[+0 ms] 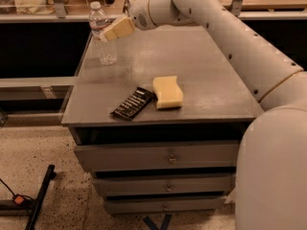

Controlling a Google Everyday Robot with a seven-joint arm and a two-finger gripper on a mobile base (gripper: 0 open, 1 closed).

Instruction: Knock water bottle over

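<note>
The water bottle (102,34), clear ribbed plastic with a white cap and a white-and-red label band, stands upright at the far left corner of the grey cabinet top (206,61). My gripper (114,30), with cream-coloured fingers, reaches in from the right on the white arm and its tips are at the bottle's upper part, touching or just short of the label band.
A yellow sponge (168,92) and a black flat packet (133,103) lie near the front edge of the top. Drawers (168,158) are below. A railing and shelves run behind. A black stand leg (41,195) lies on the speckled floor at left.
</note>
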